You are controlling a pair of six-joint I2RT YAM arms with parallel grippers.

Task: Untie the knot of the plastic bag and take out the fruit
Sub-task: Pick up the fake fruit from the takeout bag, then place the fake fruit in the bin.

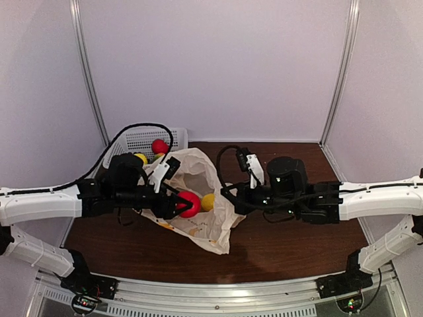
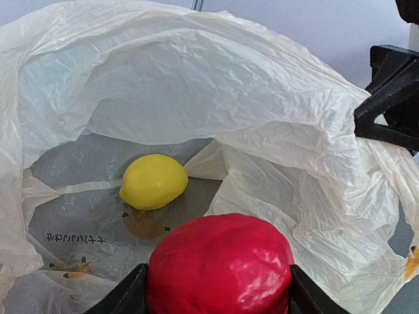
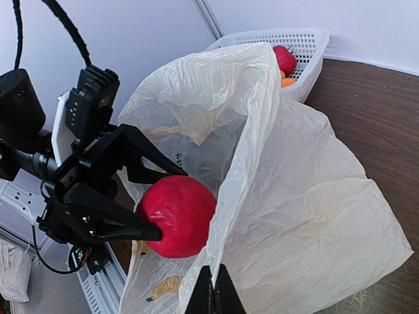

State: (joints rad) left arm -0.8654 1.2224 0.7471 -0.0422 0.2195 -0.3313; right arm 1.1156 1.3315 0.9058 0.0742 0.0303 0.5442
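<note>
The cream plastic bag [image 1: 198, 201] lies open on the table; no knot shows. My left gripper [image 1: 177, 199] is shut on a red fruit [image 1: 190, 204] at the bag's mouth; the fruit fills the bottom of the left wrist view [image 2: 219, 265] and also shows in the right wrist view [image 3: 177, 216]. A yellow fruit [image 2: 154, 181] lies inside the bag [image 2: 216, 98], also seen from above [image 1: 208, 201]. My right gripper [image 3: 214, 294] is shut on the bag's rim [image 3: 249, 170] and holds it up; from above it is at the bag's right edge [image 1: 228, 191].
A white perforated basket [image 1: 142, 140] stands at the back left with a red fruit [image 1: 159, 146] and a yellow fruit [image 1: 141, 158] in it; it also shows in the right wrist view [image 3: 308, 49]. Metal frame posts stand at the back corners.
</note>
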